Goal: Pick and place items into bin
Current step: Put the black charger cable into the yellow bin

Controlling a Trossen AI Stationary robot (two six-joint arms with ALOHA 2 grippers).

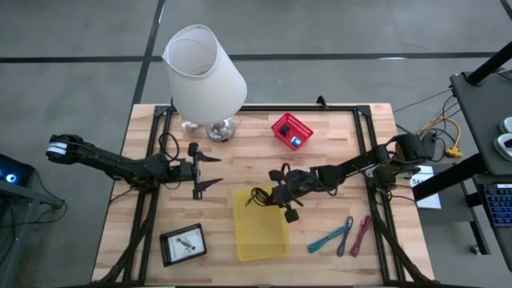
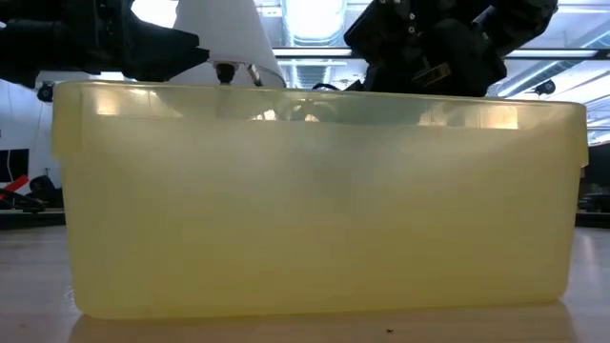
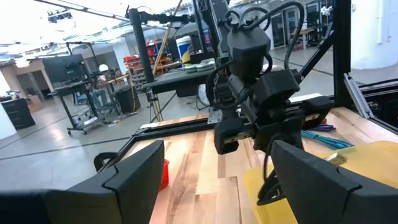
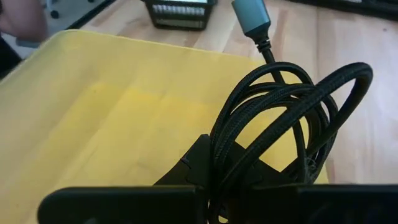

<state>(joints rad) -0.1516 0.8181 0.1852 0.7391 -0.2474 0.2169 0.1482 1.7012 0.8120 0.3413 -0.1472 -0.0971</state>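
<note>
Wooden table (image 1: 320, 160) bears yellow bin (image 1: 260, 224), lamp (image 1: 204, 76), red basket (image 1: 291, 130), strips (image 1: 342, 236)

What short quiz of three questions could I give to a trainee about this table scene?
1. True or false: the right claw is shut on the black coiled cable.
2. Multiple choice: over what does the cable hang? A) the red basket B) the yellow bin C) the white lamp
3. Fill in: the teal and purple strips lie on the wooden table, to the ____ of the bin in the high view.

Key:
1. True.
2. B: the right wrist view shows the cable at the bin's edge, above its yellow floor.
3. Right. The left claw waits open, left of the bin.
</note>
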